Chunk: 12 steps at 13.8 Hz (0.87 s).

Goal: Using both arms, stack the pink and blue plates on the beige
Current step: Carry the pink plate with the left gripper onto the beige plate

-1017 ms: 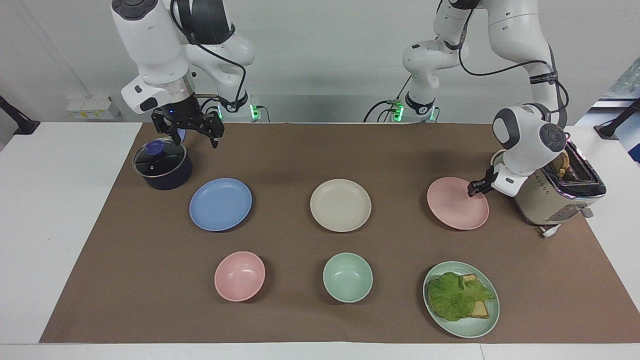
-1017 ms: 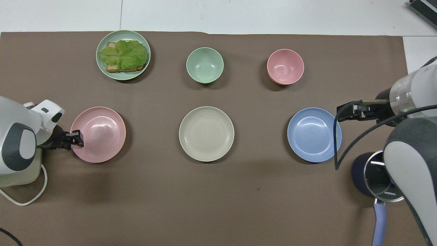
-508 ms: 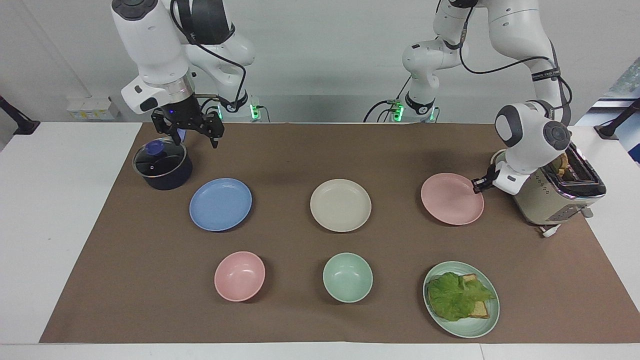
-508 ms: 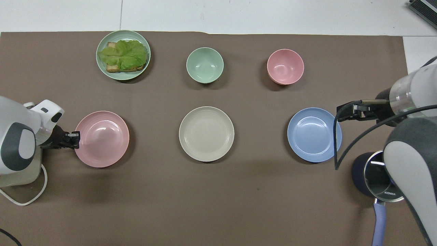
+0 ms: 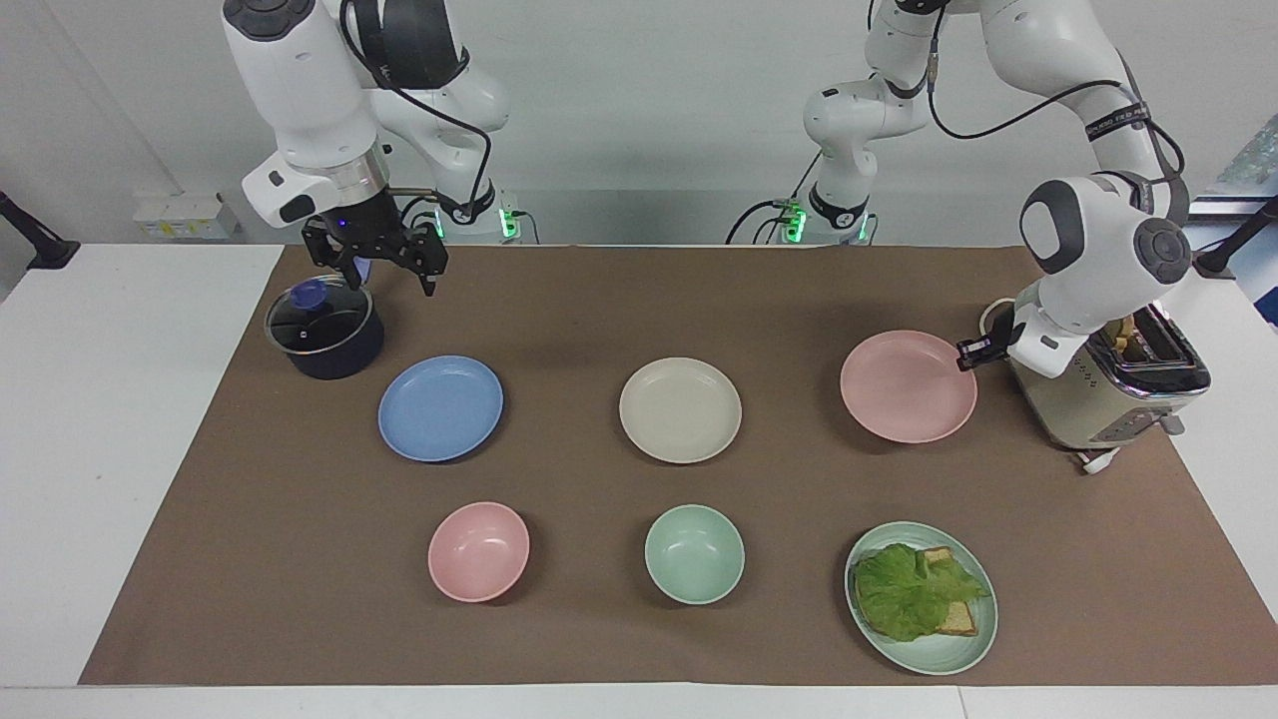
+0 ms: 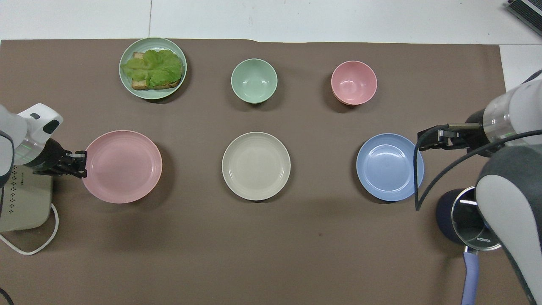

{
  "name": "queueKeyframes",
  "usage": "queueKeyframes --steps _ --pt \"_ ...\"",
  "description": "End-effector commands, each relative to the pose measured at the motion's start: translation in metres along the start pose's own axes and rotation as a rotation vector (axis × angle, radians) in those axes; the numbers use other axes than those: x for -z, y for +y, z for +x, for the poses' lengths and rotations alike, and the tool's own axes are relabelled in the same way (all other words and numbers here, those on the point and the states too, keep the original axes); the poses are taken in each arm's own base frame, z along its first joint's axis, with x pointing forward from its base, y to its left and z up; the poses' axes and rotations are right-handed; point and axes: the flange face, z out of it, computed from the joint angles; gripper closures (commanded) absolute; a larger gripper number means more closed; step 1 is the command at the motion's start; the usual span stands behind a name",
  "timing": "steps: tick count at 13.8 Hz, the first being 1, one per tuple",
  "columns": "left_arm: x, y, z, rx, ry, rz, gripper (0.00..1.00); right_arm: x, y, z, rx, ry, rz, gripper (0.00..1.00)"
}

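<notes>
The pink plate (image 5: 904, 387) (image 6: 123, 166) hangs a little above the brown mat at the left arm's end of the table, with a shadow under it. My left gripper (image 5: 966, 352) (image 6: 82, 165) is shut on its rim on the toaster's side. The beige plate (image 5: 680, 409) (image 6: 256, 165) lies flat in the middle of the mat. The blue plate (image 5: 440, 407) (image 6: 389, 166) lies flat toward the right arm's end. My right gripper (image 5: 391, 283) (image 6: 423, 141) waits open and holds nothing, raised over the mat between the pot and the blue plate.
A dark pot (image 5: 321, 330) (image 6: 465, 218) with a glass lid stands beside the blue plate. A toaster (image 5: 1108, 389) (image 6: 21, 203) stands by the pink plate. Farther from the robots sit a pink bowl (image 5: 478, 551) (image 6: 354, 82), a mint bowl (image 5: 694, 553) (image 6: 254, 80) and a mint plate (image 5: 924, 664) (image 6: 153, 96) carrying a lettuce sandwich.
My left gripper has shut on the pink plate's rim and raised it off the mat, drawing it slightly toward the toaster. The right arm has not moved.
</notes>
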Motion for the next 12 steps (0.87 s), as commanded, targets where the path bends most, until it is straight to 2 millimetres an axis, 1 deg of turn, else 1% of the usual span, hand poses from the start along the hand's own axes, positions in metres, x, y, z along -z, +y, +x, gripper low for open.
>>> queueKeyframes --steps 1,3,4,5,8,10,11,12 --pt "0.009 0.038 -0.013 0.001 -0.016 -0.029 1.00 -0.001 0.005 0.001 0.021 0.002 0.020 0.00" --pt "0.009 0.082 -0.025 0.020 -0.024 -0.023 1.00 -0.001 0.005 0.001 0.021 0.002 0.020 0.00" --pt "0.006 0.112 -0.032 0.034 -0.026 -0.031 1.00 -0.001 0.005 0.001 0.021 0.002 0.020 0.00" --pt "0.003 0.134 -0.039 0.044 -0.026 -0.027 1.00 -0.001 0.005 0.001 0.021 0.002 0.020 0.00" --pt "-0.003 0.191 -0.061 0.042 -0.003 -0.042 1.00 -0.001 0.006 0.002 0.019 0.002 0.020 0.00" --pt "-0.010 0.220 -0.072 0.042 0.021 -0.049 1.00 -0.001 0.011 0.002 0.029 0.001 0.020 0.00" --pt "-0.015 0.241 -0.080 0.028 0.027 -0.065 1.00 -0.002 0.011 0.002 0.035 -0.001 0.020 0.00" --pt "-0.024 0.256 -0.086 0.032 0.036 -0.074 1.00 -0.001 0.012 0.002 0.033 0.001 0.020 0.00"
